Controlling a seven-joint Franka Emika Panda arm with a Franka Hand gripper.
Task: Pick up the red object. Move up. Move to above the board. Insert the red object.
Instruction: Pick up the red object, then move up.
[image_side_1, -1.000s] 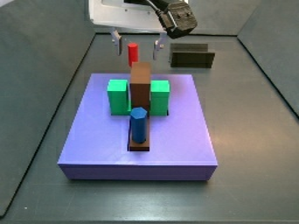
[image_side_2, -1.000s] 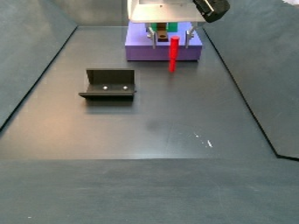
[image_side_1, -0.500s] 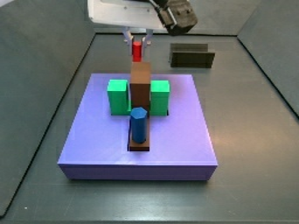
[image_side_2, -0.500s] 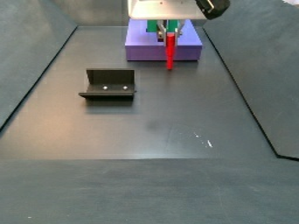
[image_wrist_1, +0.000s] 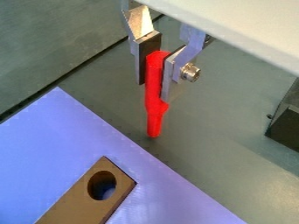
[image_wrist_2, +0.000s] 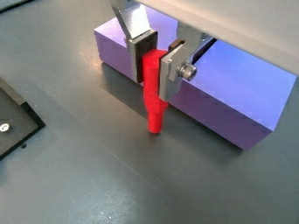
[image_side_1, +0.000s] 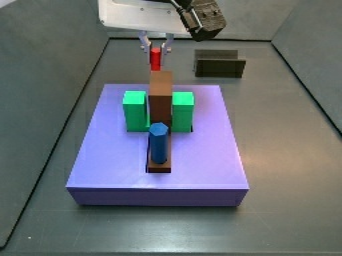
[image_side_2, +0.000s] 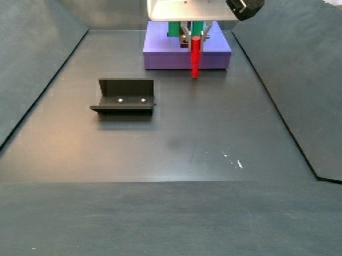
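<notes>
Dark fixture (image_side_2: 126, 96) is sitting alone on the left of the floor in a side view. Right of it, the gripper (image_side_2: 194, 38) is pinching the one red peg (image_side_2: 195, 58) upright, just off the purple board's (image_side_1: 201, 165) edge. Board's carrying two green blocks (image_side_1: 135, 110), one brown block (image_side_1: 160, 100), one blue peg (image_side_1: 158, 142).
</notes>
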